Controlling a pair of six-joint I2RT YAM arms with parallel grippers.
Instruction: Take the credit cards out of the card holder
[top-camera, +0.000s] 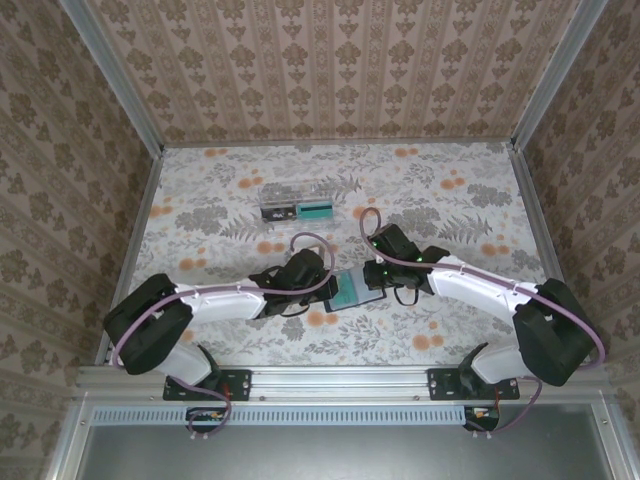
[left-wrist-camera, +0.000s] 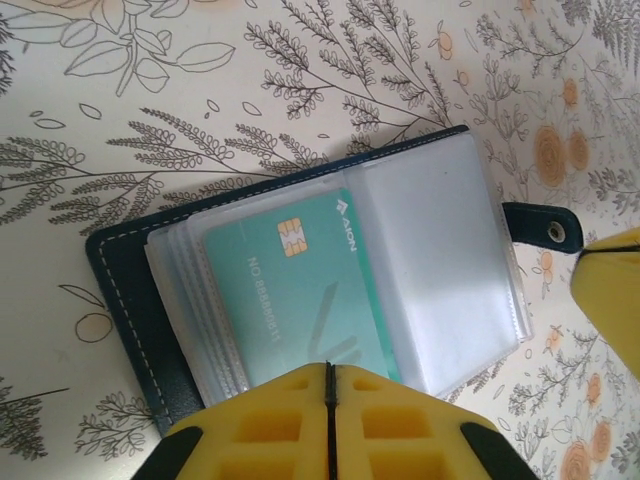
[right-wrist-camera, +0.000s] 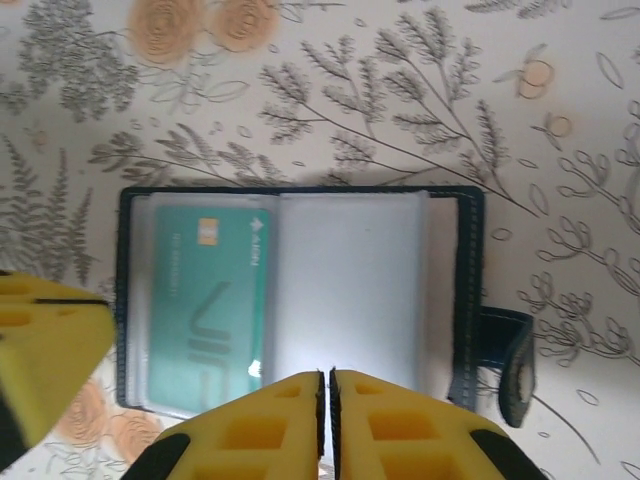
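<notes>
Top external view: on the flower-patterned table (top-camera: 470, 330), two robot arms meet over the card holder (top-camera: 350, 290). It lies open at the middle of the near half, well apart from a clear plastic box (top-camera: 297, 203) farther back. The left gripper (top-camera: 322, 283) comes at the holder from the left and the right gripper (top-camera: 378, 272) from the right.

In the wrist views, each gripper's yellow fingers are pressed together with only a slit between them, tips at the holder's edge. Whether either has nipped a plastic sleeve cannot be told.

A green credit card (left-wrist-camera: 300, 290) sits inside a clear sleeve on one leaf. The sleeve on the other leaf looks empty. A small snap tab (left-wrist-camera: 540, 228) juts from the holder's outer edge.

The holder looks light and floppy and is likely to slide on the table, so it probably needs pinning flat by its dark cover. The sleeves appear soft and slick. The card is thin, stiff and smooth, and is best pinched by whichever edge shows at the sleeve's mouth.
</notes>
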